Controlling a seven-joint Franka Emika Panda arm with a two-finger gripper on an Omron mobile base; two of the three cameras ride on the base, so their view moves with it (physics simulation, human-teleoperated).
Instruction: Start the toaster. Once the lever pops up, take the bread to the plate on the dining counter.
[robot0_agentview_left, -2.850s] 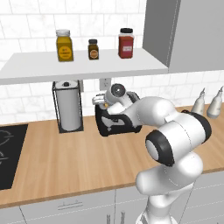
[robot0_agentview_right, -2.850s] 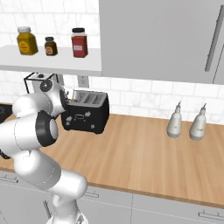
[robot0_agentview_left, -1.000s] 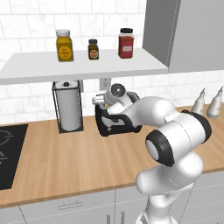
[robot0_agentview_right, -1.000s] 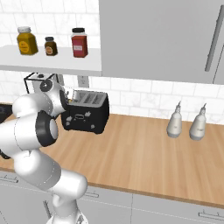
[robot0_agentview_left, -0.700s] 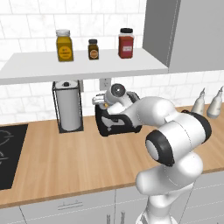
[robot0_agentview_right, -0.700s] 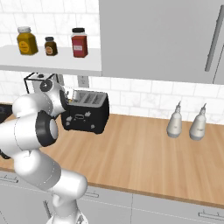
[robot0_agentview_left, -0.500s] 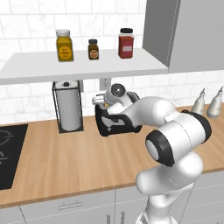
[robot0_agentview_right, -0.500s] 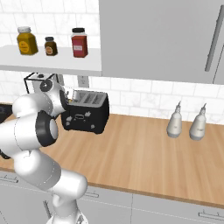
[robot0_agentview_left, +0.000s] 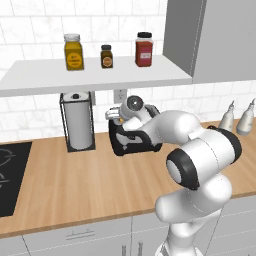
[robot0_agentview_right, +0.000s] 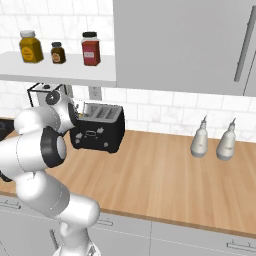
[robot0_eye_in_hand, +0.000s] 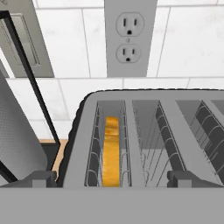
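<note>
So the arm is hovering its gripper right over the toaster, fingertips spread wide and gripping nothing; my read is it's waiting on the toast cycle, or lining up for the grab, since the lever itself isn't something I'm able to make out.

The bread is sitting edge-up in the leftmost slot, at about 6 o'clock in the hand view, between the two finger tips; golden-orange, thin, tiny next to the black box with its grey slotted top.

The toaster is standing on the wood counter against the tiled wall; paper towel holder at its 9 o'clock in the left base view, wall outlet at 12 in the hand view.

Next move, I'm guessing: dropping straight down and pinching that slice by its faces, not the slot wires.
</note>
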